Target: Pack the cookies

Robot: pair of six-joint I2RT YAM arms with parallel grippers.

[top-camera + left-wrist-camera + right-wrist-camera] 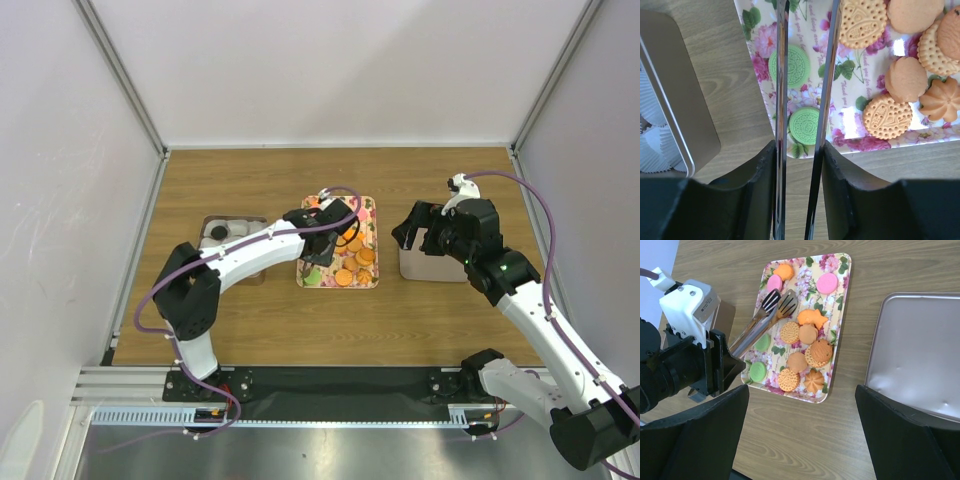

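Several cookies (797,361) in orange, pink and green lie on the floral tray (845,270) in the middle of the table. My left gripper (800,150) is shut on a pair of metal tongs (767,315). The tongs' blades run forward over two green cookies (796,64), and their tips hang slightly apart over the tray's far part with nothing between them. From above, the left gripper (322,245) is at the tray's left edge. My right gripper (800,435) is open over the left edge of the lid, holding nothing.
A grey tin (232,235) with white paper cups (650,145) stands left of the tray, one black disc (216,232) inside it. The tin's lid (915,350) lies right of the tray, under my right gripper (420,238). White walls enclose the table.
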